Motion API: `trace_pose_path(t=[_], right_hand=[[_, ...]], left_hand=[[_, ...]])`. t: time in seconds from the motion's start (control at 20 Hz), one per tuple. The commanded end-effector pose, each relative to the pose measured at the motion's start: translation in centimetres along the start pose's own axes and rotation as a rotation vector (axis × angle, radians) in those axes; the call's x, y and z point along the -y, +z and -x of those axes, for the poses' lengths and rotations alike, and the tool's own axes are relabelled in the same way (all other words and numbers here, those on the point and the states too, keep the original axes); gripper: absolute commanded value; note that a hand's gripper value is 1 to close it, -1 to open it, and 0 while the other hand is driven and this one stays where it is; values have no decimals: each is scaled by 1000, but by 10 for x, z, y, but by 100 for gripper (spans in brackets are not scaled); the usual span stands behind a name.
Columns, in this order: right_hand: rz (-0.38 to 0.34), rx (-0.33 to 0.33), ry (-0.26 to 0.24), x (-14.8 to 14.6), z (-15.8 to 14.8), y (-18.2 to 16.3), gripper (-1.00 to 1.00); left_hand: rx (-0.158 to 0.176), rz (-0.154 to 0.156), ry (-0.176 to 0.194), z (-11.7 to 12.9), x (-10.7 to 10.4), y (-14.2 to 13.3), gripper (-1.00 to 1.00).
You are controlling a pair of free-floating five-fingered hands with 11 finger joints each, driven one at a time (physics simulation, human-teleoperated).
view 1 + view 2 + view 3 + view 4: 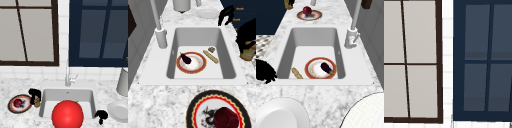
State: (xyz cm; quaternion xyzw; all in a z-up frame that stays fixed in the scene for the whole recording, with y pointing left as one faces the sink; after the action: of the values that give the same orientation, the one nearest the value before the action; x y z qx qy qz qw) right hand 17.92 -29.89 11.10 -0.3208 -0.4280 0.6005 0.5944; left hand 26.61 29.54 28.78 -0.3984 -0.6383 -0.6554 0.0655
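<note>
I see left hand (34, 94) clenched round a small brown item (37, 102), beside the patterned plate (11, 108) | right hand (101, 116) curled, holding nothing, by the white plate (119, 111).

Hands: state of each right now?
Left hand: shut on a small brown object, beside the patterned plate.
Right hand: fingers curled, holding nothing, at the sink's right edge.

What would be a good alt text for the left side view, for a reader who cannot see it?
A white sink holds a red-rimmed plate with an eggplant on it, beside a breadstick. A black hand at the right grips a small brown object; a patterned plate with a dark red fruit sits in front.
</note>
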Motion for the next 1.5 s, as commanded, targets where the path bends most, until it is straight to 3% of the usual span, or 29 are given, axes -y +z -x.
trace_pose_path(t=[0.0,0.95,1.45], right_hand=[[0,0,0,0,0,0,0],[0,0,0,0,0,0,0],[0,0,0,0,0,0,0]], left_hand=[[-15,-7,17,11,-13,-16,100],[-34,28,37,84,-48,-120,100],[-54,26,43,159,-23,-160,100]])
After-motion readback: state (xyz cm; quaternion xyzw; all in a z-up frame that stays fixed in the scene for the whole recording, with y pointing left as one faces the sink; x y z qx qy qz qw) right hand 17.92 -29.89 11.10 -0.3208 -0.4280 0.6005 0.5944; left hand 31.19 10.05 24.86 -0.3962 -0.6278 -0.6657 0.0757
